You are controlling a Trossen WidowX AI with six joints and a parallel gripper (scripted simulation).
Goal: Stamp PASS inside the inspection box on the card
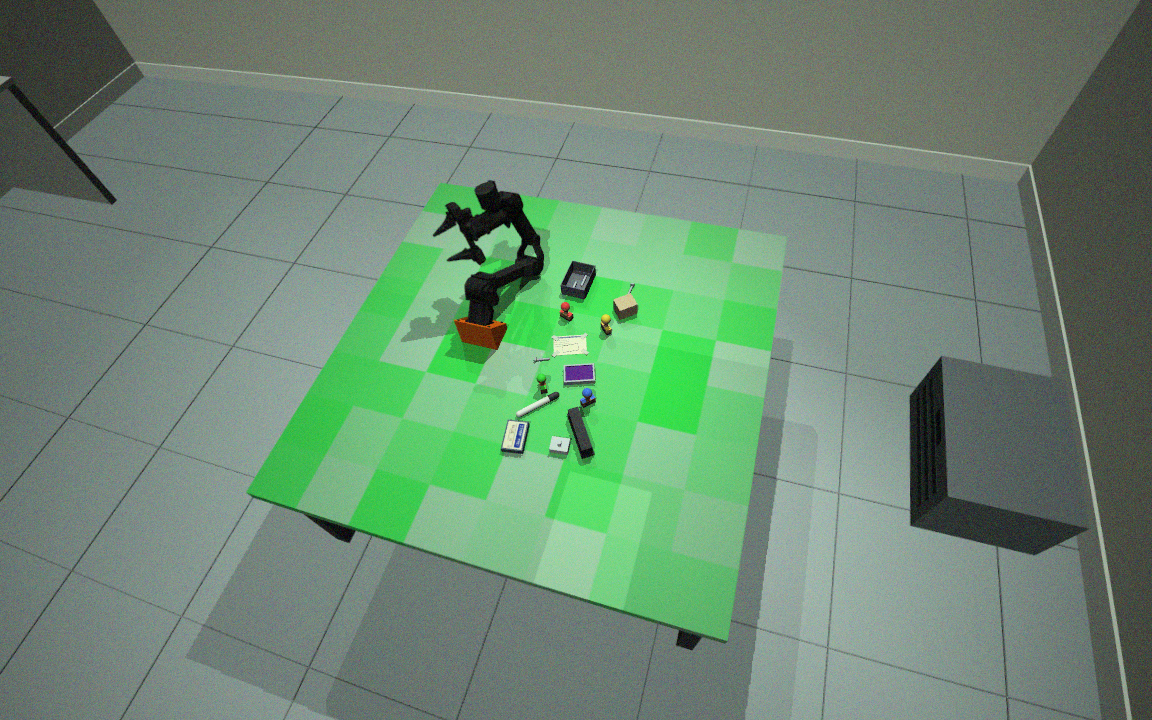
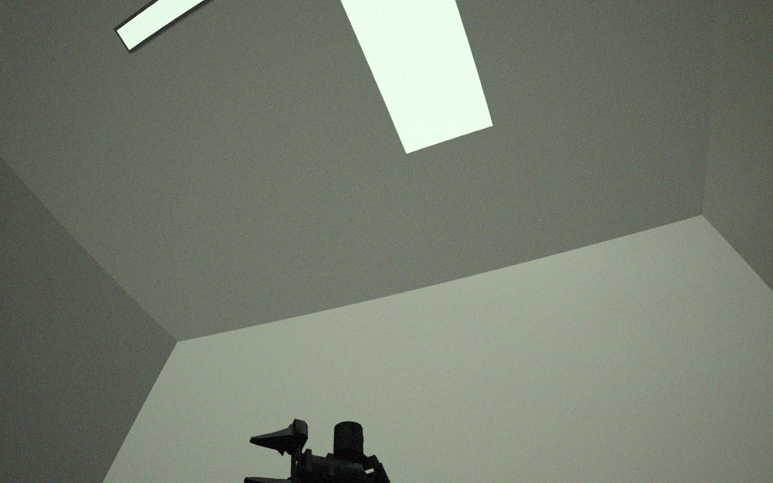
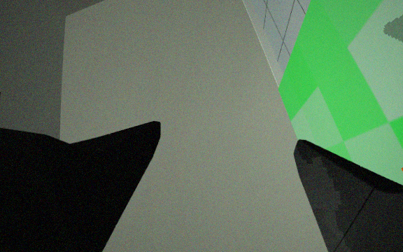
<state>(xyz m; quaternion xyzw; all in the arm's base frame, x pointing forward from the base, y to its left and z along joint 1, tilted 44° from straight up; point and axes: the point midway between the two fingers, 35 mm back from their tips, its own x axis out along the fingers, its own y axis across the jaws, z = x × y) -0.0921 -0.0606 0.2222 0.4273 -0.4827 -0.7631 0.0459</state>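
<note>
The card (image 1: 558, 345) lies flat mid-table in the top view, with small printed lines. The purple ink pad (image 1: 578, 373) lies just in front of it. Four small knobbed pieces that look like stamps stand nearby: one red (image 1: 566, 311) and one yellow (image 1: 605, 324) behind the card, one green (image 1: 541, 383) and one blue (image 1: 587, 396) beside and in front of the pad. Which one reads PASS cannot be told. My gripper (image 1: 442, 247) (image 2: 248, 459) (image 3: 227, 137) is open and empty, raised high left of all these, its fingers pointing away from them.
A black tray (image 1: 567, 291) and a brown block (image 1: 625, 307) are behind the card. A thin metal piece (image 1: 541, 360) lies left of the pad. In front are a white marker (image 1: 535, 405), a cassette-like case (image 1: 515, 436), a small white box (image 1: 559, 445) and a black bar (image 1: 580, 432).
</note>
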